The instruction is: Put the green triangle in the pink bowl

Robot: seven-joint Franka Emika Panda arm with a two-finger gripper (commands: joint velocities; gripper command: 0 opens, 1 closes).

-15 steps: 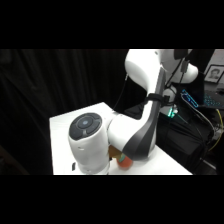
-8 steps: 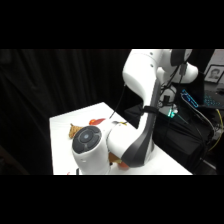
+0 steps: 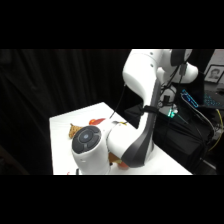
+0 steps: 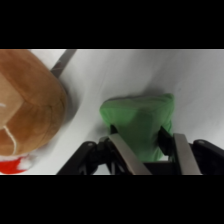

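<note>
In the wrist view the green triangle (image 4: 140, 122) lies right in front of the camera on the white table. My gripper (image 4: 154, 152) straddles it. Its two metal fingers (image 4: 125, 155) are closing on the block's flanks, but it is not yet shut on the block. The side view hides both the gripper and the block behind the arm's round white wrist (image 3: 90, 145). I cannot pick out the pink bowl with certainty. A small red sliver (image 3: 95, 121) shows on the table behind the arm.
A large brown rounded object (image 4: 27, 105) sits close to the gripper's left in the wrist view, with a red patch (image 4: 10, 165) below it. A grey metal rod (image 4: 62, 62) runs out past it. The table's (image 3: 100, 111) far edge meets a black curtain.
The arm's lower part has moved down, uncovering a brownish object and a red sliver on the table behind it.
</note>
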